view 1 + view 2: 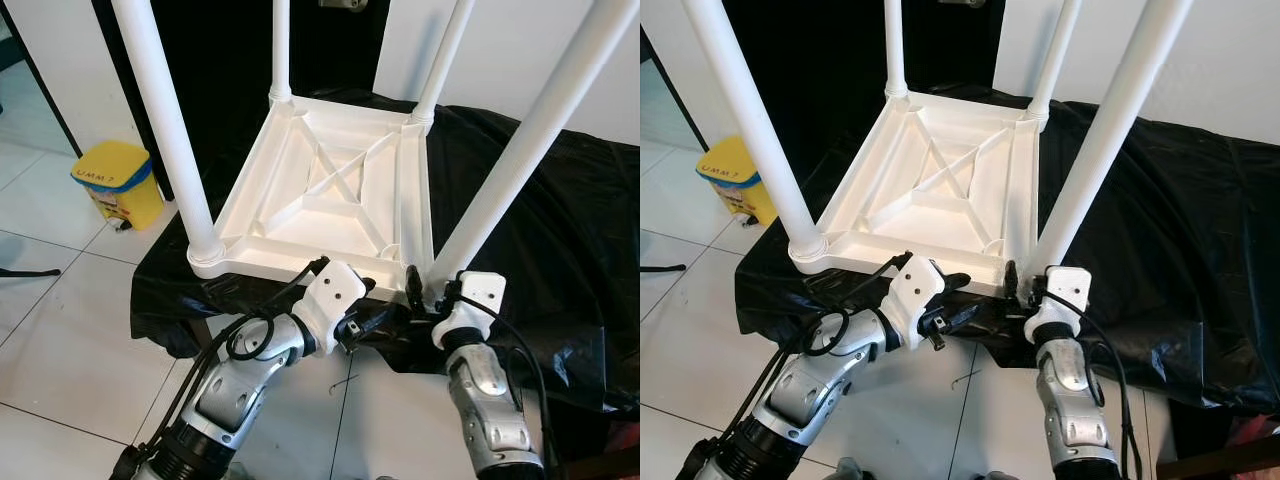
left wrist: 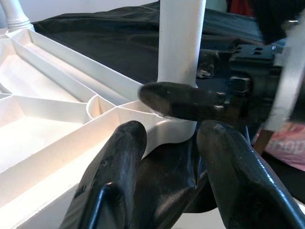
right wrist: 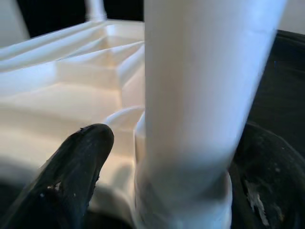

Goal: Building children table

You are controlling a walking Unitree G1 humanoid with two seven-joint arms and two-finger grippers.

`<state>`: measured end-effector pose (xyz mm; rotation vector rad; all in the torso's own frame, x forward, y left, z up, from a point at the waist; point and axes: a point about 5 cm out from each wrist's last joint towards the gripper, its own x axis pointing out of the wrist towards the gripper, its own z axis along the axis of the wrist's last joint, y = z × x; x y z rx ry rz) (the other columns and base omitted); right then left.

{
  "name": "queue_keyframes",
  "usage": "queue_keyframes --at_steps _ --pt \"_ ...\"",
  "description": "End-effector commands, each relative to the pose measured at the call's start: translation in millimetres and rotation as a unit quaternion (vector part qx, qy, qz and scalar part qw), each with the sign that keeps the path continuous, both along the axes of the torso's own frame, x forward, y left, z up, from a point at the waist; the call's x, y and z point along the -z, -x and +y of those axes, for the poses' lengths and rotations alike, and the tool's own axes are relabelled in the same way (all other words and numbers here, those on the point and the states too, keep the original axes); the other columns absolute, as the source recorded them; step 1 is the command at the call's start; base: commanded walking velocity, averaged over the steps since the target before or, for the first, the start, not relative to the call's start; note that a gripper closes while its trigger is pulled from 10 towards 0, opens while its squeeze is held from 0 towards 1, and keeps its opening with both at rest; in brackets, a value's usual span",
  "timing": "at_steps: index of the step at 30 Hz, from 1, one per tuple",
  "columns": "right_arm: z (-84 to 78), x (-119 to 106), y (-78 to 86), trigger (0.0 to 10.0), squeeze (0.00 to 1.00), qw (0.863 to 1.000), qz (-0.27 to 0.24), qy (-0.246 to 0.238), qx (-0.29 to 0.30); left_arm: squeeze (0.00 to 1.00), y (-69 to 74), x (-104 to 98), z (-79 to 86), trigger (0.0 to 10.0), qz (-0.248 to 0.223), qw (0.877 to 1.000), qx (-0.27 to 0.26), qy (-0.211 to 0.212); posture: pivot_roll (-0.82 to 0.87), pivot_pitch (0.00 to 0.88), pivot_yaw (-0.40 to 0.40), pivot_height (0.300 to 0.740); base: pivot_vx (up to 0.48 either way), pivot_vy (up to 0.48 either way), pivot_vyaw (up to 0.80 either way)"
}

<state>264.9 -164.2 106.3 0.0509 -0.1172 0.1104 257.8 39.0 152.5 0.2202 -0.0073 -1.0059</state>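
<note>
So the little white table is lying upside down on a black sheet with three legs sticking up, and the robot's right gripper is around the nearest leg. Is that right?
Almost. The table has four legs up, not three: the left eye view shows one at each corner. The rest holds: it lies upside down on the black sheet, and the right gripper is around the nearest leg.

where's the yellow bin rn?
The yellow bin stands on the tiled floor at the robot's left, beside the black-draped stand holding the upturned white table.
</note>
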Motion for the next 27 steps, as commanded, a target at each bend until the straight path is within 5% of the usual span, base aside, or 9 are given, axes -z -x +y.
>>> queue_keyframes --at_steps 1,4,5,14,15,16,17,27 --pt "-5.4 1 3.5 10.0 1.0 1.0 0.001 0.003 -0.031 0.0 4.8 1 -4.2 10.0 0.01 1.0 0.028 0.001 -0.02 0.063 -0.078 0.74 0.0 0.0 0.0" --pt "-7.3 1 3.5 10.0 1.0 0.998 0.007 0.016 -0.068 0.0 4.3 1 -3.7 10.0 0.01 1.0 0.028 0.001 -0.02 0.064 -0.078 0.74 0.0 0.0 0.0" --pt "-7.7 1 2.0 10.0 0.0 0.995 0.01 0.03 -0.092 0.0 3.8 1 -3.6 10.0 0.01 1.0 0.028 0.0 -0.02 0.064 -0.074 0.74 0.0 0.0 0.0" --pt "-10.7 -2 -18.5 10.0 0.0 0.983 0.011 0.088 -0.16 0.0 1.3 -1 -4.4 10.0 0.008 1.0 0.03 0.001 -0.03 0.063 -0.065 0.74 0.0 0.0 0.0" --pt "-10.4 -3 -23.6 8.7 0.0 0.981 0.011 0.095 -0.166 0.0 0.9 -1 -4.4 10.0 0.007 1.0 0.03 0.001 -0.02 0.062 -0.065 0.74 0.0 0.0 0.0" --pt "-10.4 -3 -23.6 8.7 0.0 0.981 0.011 0.095 -0.166 0.0 0.9 -1 -4.4 10.0 0.007 1.0 0.03 0.001 -0.02 0.062 -0.065 0.74 0.0 0.0 0.0" --pt "-10.1 -4 -26.6 0.0 0.0 0.981 0.01 0.1 -0.168 0.0 0.6 -1 -4.3 10.0 0.007 1.0 0.03 0.001 -0.02 0.062 -0.065 0.74 0.0 0.0 0.0" --pt "-20.9 2 -34.1 0.0 0.0 0.979 0.027 0.108 -0.171 0.0 -3.1 -5 -0.4 10.0 0.0 1.0 0.011 0.004 0.0 0.076 -0.086 0.74 0.0 0.0 0.0"
